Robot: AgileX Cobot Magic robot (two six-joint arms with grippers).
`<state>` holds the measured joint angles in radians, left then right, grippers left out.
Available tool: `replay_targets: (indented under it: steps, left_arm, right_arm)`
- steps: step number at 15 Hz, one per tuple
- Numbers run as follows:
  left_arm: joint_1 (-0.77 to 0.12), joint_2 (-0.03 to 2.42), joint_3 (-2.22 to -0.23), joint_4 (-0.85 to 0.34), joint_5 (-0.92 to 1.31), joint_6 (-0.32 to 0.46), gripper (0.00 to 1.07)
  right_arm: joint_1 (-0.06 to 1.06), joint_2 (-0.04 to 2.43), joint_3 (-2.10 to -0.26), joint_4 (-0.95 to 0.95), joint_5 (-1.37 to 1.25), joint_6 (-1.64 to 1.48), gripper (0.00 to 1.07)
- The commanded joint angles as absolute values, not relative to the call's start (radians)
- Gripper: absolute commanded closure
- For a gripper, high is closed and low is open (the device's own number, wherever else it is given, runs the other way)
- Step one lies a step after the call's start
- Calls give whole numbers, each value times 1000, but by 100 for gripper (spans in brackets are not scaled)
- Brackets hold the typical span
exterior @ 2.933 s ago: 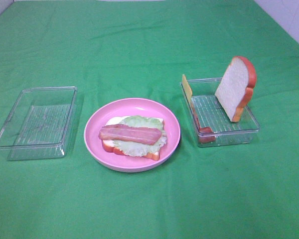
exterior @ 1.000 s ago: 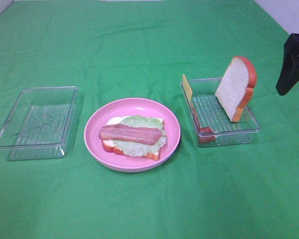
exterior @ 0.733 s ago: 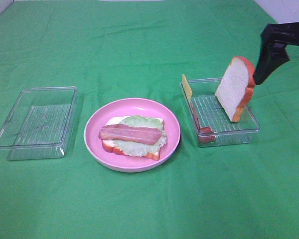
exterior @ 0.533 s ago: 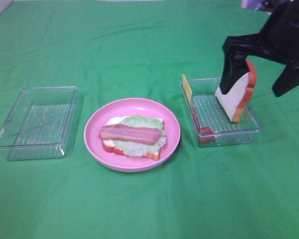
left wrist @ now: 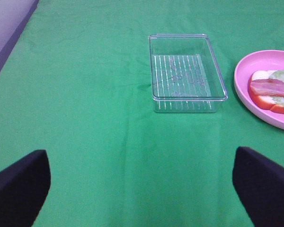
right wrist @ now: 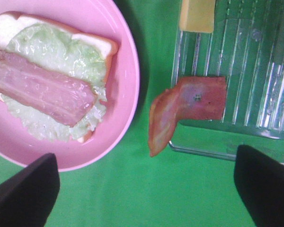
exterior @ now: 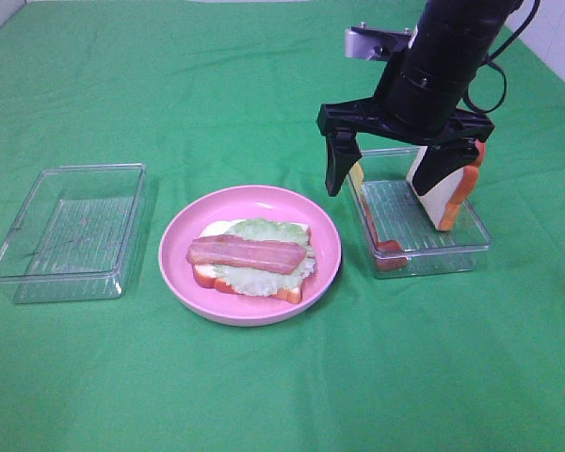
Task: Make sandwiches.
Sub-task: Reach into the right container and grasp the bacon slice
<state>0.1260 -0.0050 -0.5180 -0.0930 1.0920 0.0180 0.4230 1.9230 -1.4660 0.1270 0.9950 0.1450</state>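
**Right claw spread wide over the ingredient box, sandwich part-built on the plate**

Your black right gripper [exterior: 378,184] hung over the plate-side end of the clear ribbed plastic box [exterior: 471,247], with its jaws released and spread wide. One finger stood just outside the box wall nearest the plate. It was beside the thin yellow cheese slice [exterior: 358,175] that leaned on that wall. The other finger crossed in front of the white, orange-brown-crusted bread slice [exterior: 441,205], which stood tilted against the far side of the box. You could not tell from these views whether either finger touched anything.

Your right wrist camera looked down between the open fingers. It showed a loose reddish-pink bacon strip [right wrist: 187,106] at the near end of the box, and one end of the strip appeared to hang over the rim on the plate side.

The sandwich [exterior: 250,256] lay on the round pink plate [exterior: 326,226]. It had a white slice at the bottom, pale green lettuce [exterior: 264,229] over it, and a strip of bacon lying lengthwise on top. The plate sat on the green cloth [exterior: 264,94] between the two boxes, apart from both.

Your left gripper [left wrist: 141,198] was also released, its fingers wide apart above the cloth. The second clear plastic box [left wrist: 187,68] lay ahead of it, and the plate's edge showed off to one side.
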Motion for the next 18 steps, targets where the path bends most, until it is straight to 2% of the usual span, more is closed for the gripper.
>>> replay_targets:
  steps: [1, 8, 10, 11, 13, 14, 18]
  left_arm:
    - [127, -23, -514, -101, 1076, 15, 9]
    - [127, -23, -514, -101, 1076, 15, 9]
    - [127, -23, -514, -101, 1076, 15, 9]
    - [127, -23, -514, -101, 1076, 15, 9]
    - [127, -23, -514, -101, 1076, 15, 9]
    - [127, -23, -514, -101, 1076, 15, 9]
    - [127, -24, -514, -101, 1076, 15, 9]
  right_arm:
    - [421, 1954, -1472, 114, 970, 150, 12]
    - [421, 2058, -1472, 75, 923, 150, 12]
    - [421, 2070, -1472, 77, 923, 148, 15]
    - [421, 2069, -1472, 77, 923, 140, 20]
    - [421, 2069, -1472, 80, 938, 139, 44]
    - [421, 2069, -1472, 83, 941, 139, 49]
    - [421, 2069, -1472, 87, 940, 139, 49]
